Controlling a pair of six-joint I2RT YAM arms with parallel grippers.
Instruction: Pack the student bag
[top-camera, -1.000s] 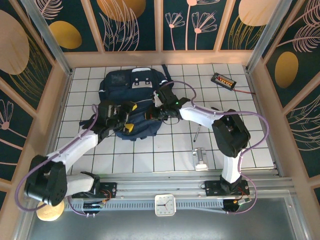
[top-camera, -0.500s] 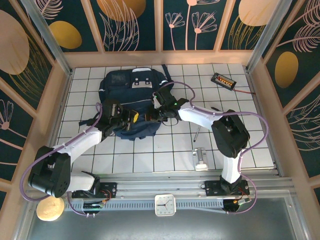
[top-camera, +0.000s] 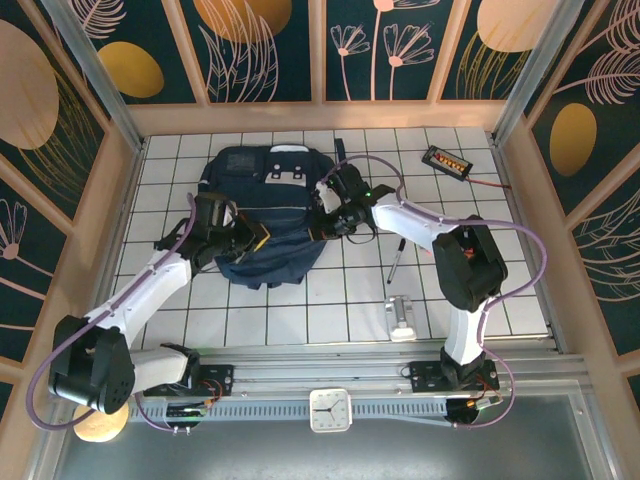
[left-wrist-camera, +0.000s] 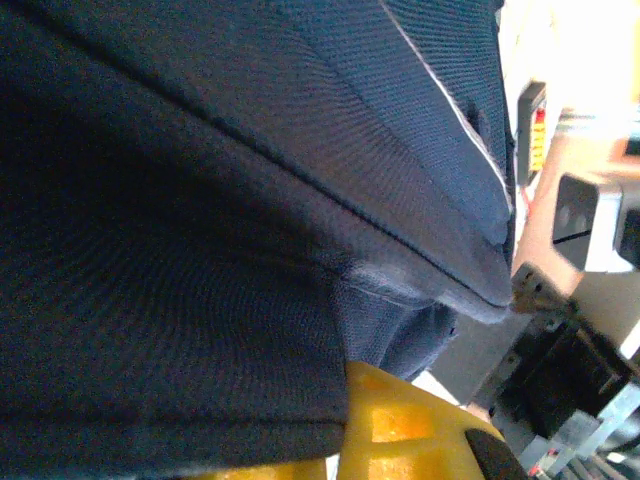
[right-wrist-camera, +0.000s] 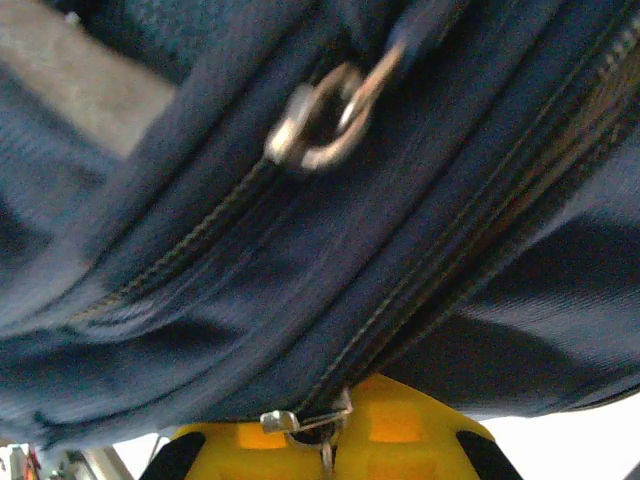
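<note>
Student bag (top-camera: 268, 205), position? (K.)

Lies on the white tiled worktop (top-camera: 330, 300), toward the far edge and left of centre. Its white-grey patch with buckles (top-camera: 286, 166) faces the far edge. The navy fabric at the near end is rumpled. (M.)

Left gripper (top-camera: 255, 238)? (K.)

At the bag's near-left side, jaws closed with navy fabric pinched between them. On the left wrist view, one yellow finger (left-wrist-camera: 400, 435) sits at the bottom edge and cloth folds down right onto it. A grey stripe (left-wrist-camera: 440, 85) runs across the panel above. (M.)

Right gripper (top-camera: 322, 218)? (K.)

On the bag's right side, opposite the left one, also closed on the bag. The right wrist view shows its yellow finger (right-wrist-camera: 390, 425) pressed against a zip line, with a small metal slider (right-wrist-camera: 300, 420) right at the finger. A second zip runs parallel above and carries a metal ring pull (right-wrist-camera: 318, 125), blurred. I cannot tell whether the slider itself is clamped or only the cloth beside it. (M.)

Anything else on the worktop? (K.)

A small black box with orange markings (top-camera: 445, 160) near the far-right corner, well apart from the bag. A thin dark stick (top-camera: 395, 262) right of centre. A silver metal piece (top-camera: 403, 318) near the near edge. All three are untouched by either arm. (M.)
</note>
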